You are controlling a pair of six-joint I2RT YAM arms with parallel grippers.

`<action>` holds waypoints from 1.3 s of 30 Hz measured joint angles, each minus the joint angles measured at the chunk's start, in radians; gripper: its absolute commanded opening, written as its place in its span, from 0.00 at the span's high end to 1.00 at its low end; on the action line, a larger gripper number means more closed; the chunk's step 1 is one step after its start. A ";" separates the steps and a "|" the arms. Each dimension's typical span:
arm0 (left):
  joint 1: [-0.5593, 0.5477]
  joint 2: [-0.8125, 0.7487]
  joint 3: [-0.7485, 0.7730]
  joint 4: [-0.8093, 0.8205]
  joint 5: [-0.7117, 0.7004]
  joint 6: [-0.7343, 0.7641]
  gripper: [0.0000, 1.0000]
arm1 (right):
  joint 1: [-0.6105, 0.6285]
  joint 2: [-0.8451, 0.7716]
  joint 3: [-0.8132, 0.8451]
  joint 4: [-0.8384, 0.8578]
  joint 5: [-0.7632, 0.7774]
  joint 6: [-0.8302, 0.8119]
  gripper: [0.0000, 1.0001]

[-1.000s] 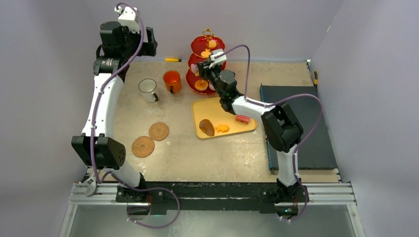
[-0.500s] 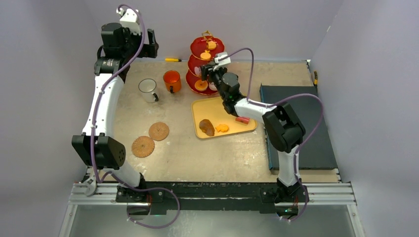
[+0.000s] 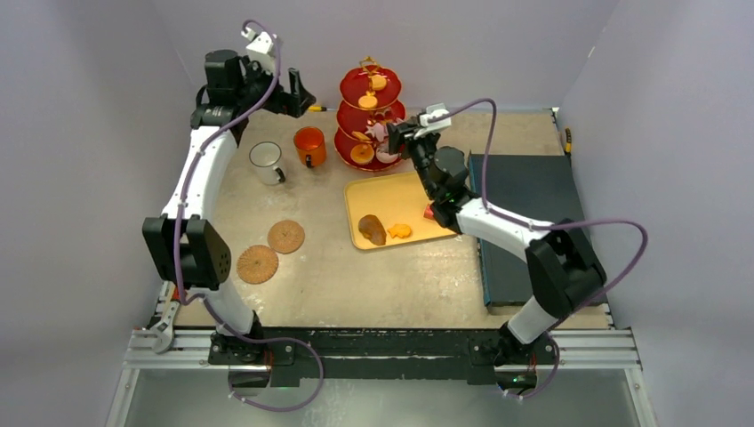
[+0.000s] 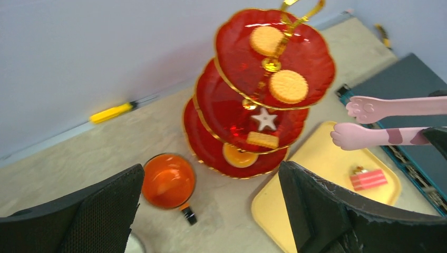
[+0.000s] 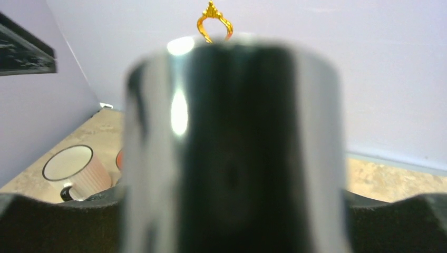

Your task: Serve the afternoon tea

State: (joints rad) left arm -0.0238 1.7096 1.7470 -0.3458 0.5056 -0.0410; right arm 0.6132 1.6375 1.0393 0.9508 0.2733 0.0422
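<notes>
The red three-tier stand point(image 3: 369, 114) point(image 4: 240, 63) carries two round biscuits point(image 4: 288, 86) on top, a star point(image 4: 264, 119) and a flat biscuit on the middle tier, and an orange donut point(image 4: 240, 156) at the bottom. My right gripper point(image 3: 416, 140) point(image 5: 232, 211) is shut on shiny tongs point(image 5: 232, 147), whose pink paw tips point(image 4: 363, 109) stand apart just right of the stand. My left gripper point(image 3: 298, 96) point(image 4: 211, 211) hangs open high above the orange mug point(image 3: 309, 145) point(image 4: 168, 181). The white mug point(image 3: 265, 160) and two coasters point(image 3: 285, 236) are left of the tray.
The yellow tray point(image 3: 400, 191) holds a brown croissant point(image 3: 372, 229), an orange pastry point(image 3: 399, 231) and a pink cake point(image 4: 368, 179). A dark mat point(image 3: 533, 231) lies to the right. A yellow screwdriver point(image 3: 311, 108) rests by the back wall.
My right arm has drawn back to the right, away from over the stand, and the tongs have spread. My left arm has swung right toward the stand.
</notes>
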 measured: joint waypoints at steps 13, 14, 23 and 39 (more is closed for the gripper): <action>-0.159 0.294 0.180 0.150 0.297 0.014 0.06 | 0.000 -0.311 -0.304 -0.249 0.108 0.056 0.37; -0.169 0.305 0.194 0.157 0.299 0.019 0.06 | 0.000 -0.323 -0.322 -0.275 0.118 0.065 0.37; -0.200 0.431 0.387 0.269 0.336 -0.004 0.13 | 0.000 -0.351 -0.381 -0.416 0.177 0.124 0.36; -0.197 0.666 0.564 0.487 0.434 -0.177 0.67 | -0.006 -0.409 -0.403 -0.505 0.189 0.189 0.37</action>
State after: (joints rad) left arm -0.2211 2.3756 2.3108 0.1413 0.9394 -0.2176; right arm 0.6075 1.2285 0.6361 0.4461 0.4625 0.2314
